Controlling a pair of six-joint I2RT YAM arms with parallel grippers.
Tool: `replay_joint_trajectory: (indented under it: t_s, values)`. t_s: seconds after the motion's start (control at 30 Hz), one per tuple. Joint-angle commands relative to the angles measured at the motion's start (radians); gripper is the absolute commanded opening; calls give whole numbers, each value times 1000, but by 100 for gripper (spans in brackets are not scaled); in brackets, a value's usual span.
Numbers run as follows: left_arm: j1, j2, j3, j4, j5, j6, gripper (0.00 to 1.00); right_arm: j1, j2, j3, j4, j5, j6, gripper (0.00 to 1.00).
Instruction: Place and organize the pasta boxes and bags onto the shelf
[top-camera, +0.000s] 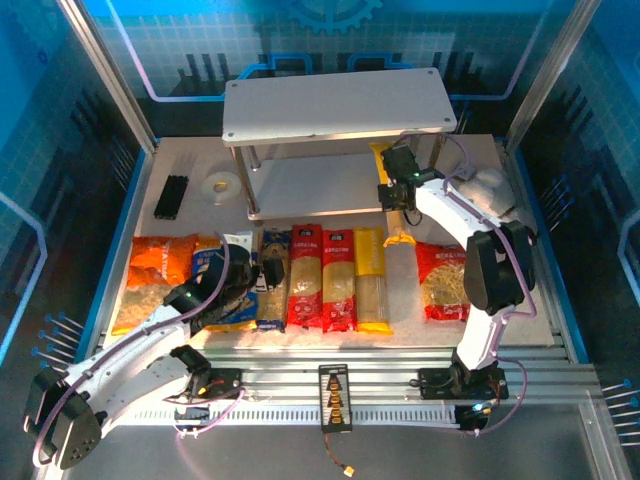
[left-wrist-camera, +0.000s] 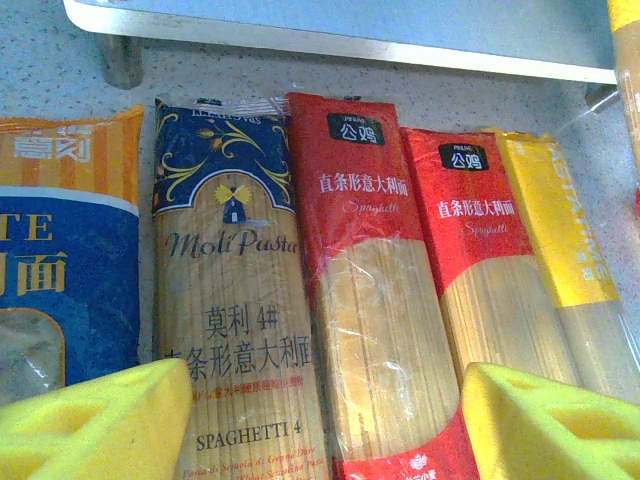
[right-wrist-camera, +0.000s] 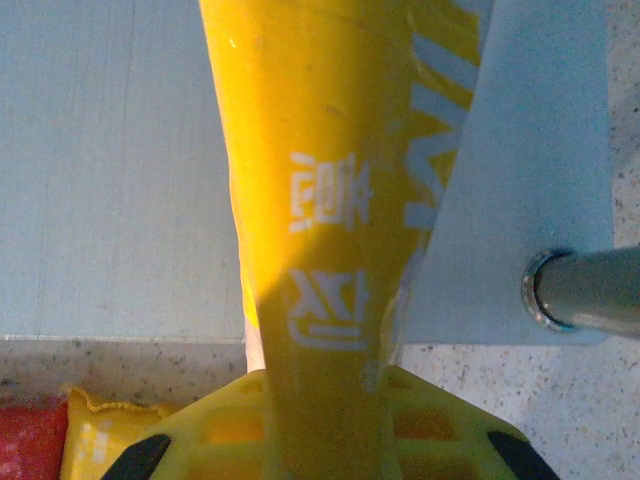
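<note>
1. Our right pincer (right-wrist-camera: 320, 432) is clenched on a long yellow spaghetti pack (right-wrist-camera: 320, 200), over the 3 o'clock end of the two-tier white-grey shelf (top-camera: 330, 105), at its lower board.
2. Our left pincer (left-wrist-camera: 325, 430) hovers released above the row.
3. Left to shelve, we judge, on the speckled worktop (top-camera: 195, 220) at the shelf's 6 o'clock: blue-and-tan pack (left-wrist-camera: 235, 300), two red packs (left-wrist-camera: 370, 290), second yellow pack (top-camera: 371, 285), orange bag (top-camera: 155, 280), blue bag (left-wrist-camera: 60, 290), red bag (top-camera: 443, 285).

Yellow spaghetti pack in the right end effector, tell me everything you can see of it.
The yellow spaghetti pack is long and narrow, wrapped in glossy yellow plastic film with white lettering printed along it. The right end effector is shut around its middle, pinching the film into a crease. From there the pack reaches out over the shelf's lower board, just left of a metal leg. Whether it rests on the board cannot be told.
</note>
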Motion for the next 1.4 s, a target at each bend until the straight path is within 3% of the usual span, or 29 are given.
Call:
replay_joint_trajectory:
  t_s: [0.0, 0.63, 0.77, 0.93, 1.37]
  values:
    - [-5, -6, 16, 5, -11, -8, 73, 8, 0, 37, 170, 84, -16, 0]
    - [-5, -12, 17, -4, -17, -7, 73, 7, 116, 141, 236, 164, -38, 2]
    - [-5, -12, 16, -7, -17, -7, 73, 5, 150, 163, 216, 168, -39, 10]
    - [-3, -12, 16, -9, -22, -8, 73, 5, 161, 153, 207, 167, -32, 40]
    - [-4, -12, 11, -8, -21, -7, 73, -4, 89, 68, 202, 131, -2, 61]
